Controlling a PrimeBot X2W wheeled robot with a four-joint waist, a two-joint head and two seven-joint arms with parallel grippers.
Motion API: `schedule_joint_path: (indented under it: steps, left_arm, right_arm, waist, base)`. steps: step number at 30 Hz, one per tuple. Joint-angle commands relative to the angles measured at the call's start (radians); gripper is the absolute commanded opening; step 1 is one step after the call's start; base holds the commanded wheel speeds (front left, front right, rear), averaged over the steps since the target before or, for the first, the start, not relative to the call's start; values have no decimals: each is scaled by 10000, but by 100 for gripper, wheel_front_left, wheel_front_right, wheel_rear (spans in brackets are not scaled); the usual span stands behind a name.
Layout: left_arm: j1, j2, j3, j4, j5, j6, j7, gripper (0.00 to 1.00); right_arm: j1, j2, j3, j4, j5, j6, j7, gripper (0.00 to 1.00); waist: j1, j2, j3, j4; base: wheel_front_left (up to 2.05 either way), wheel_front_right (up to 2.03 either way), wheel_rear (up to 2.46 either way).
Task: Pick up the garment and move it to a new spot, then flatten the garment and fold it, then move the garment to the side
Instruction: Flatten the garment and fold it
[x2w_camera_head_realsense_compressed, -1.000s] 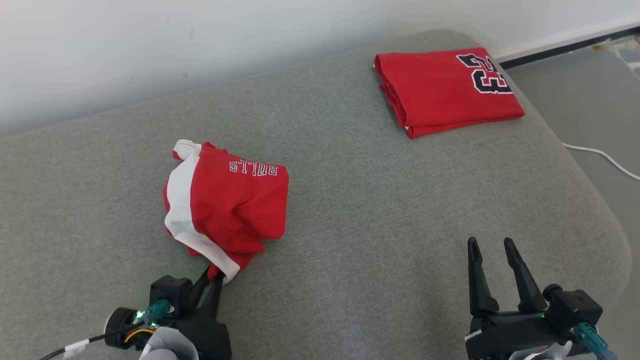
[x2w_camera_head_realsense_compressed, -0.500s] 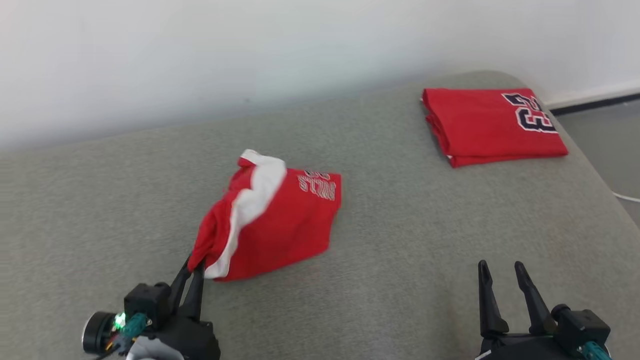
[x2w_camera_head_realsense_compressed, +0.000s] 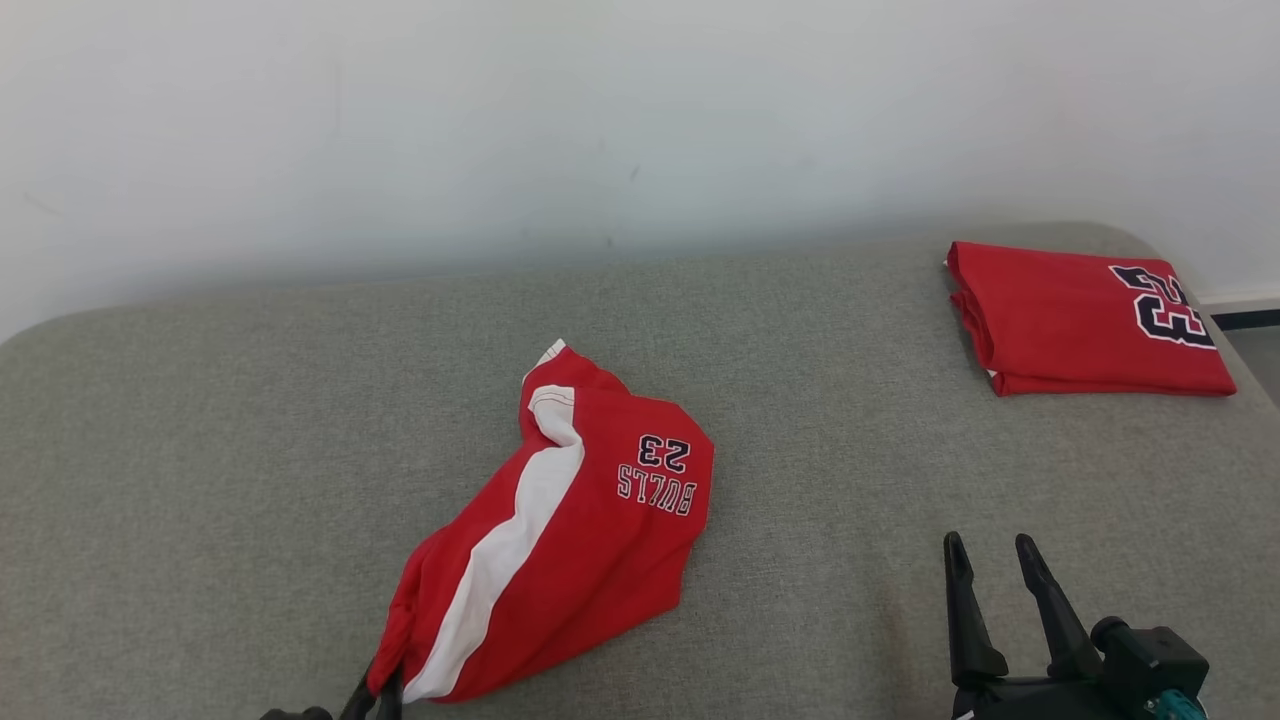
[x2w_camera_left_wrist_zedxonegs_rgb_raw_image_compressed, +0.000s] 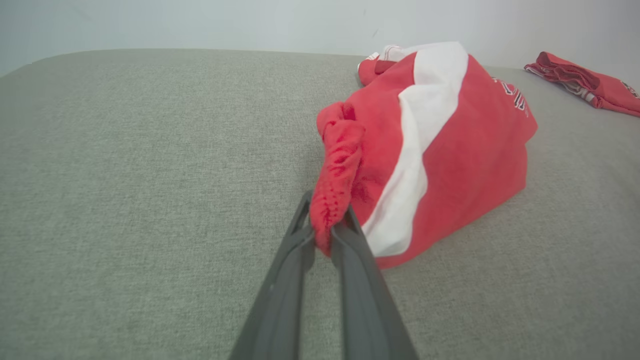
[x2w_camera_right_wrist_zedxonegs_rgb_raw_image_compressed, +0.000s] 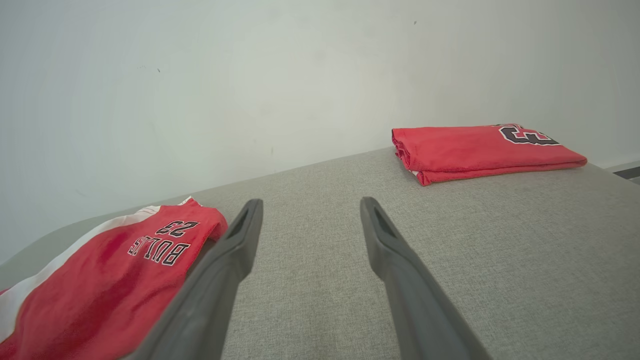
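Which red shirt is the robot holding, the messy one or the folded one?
The crumpled red jersey with the white stripe. The left end effector pinches its bunched corner. The neatly folded red jersey lies untouched at the far right.

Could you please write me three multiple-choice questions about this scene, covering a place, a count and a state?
1. Where is the folded garment?
A. far right of the cushion
B. on the floor
C. on a chair

2. How many red garments lie on the cushion?
A. one
B. two
C. three

3. The left claw is:
A. open, empty
B. shut on the crumpled garment
C. touching the wall

Answers: A, it lies at the far right; B, one folded, one crumpled; B, it pinches red cloth.
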Motion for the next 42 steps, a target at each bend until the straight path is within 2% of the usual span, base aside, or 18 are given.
schedule_joint_path:
  steps: [1, 2, 9, 20, 24, 29, 34, 42]
  left_arm:
    - [1, -50, 76, -27, -41, 41, -121, 70]
    - [-74, -51, 113, -67, -5, 67, -199, 100]
    - [-277, -125, 610, -931, 348, 330, -544, 100]
    - [376, -63, 1500, -2136, 1227, 678, -563, 100]
    - [487, 119, 1490, -2372, 1462, 784, -479, 100]
    - [372, 234, 1416, -2759, 1552, 868, -203, 100]
    - [269, 204, 1343, -2795, 1482, 855, -74, 100]
    - [38, -57, 1114, -2513, 1358, 736, -168, 100]
  right_arm:
    - [118, 16, -54, -30, -37, -25, 24, 100]
    - [125, 16, -99, -40, -55, -25, 30, 100]
    - [240, 16, -190, -111, -85, -25, 80, 100]
    - [283, 16, -175, -64, -88, -25, 173, 100]
    - [96, 17, 85, -107, -279, -25, 387, 100]
    - [-793, 18, 984, 133, -737, -25, 1120, 100]
    - [-2428, -10, 1871, 996, -808, -25, 1864, 100]
    - [-4894, 6, 2698, 3774, -642, -25, 2956, 100]
  waist:
    - [2, 0, -35, 45]
    - [2, 0, -51, 78]
    - [2, 0, -193, 373]
    - [2, 0, -231, 782]
    - [2, 0, -171, 1161]
    - [2, 0, -100, 1600]
    - [2, 0, -71, 2029]
    - [2, 0, 152, 2764]
  base:
    - [0, 0, 0]
    - [0, 0, 0]
    - [0, 0, 0]
    - [0, 0, 0]
    - [0, 0, 0]
    - [0, 0, 0]
    - [0, 0, 0]
    - [0, 0, 0]
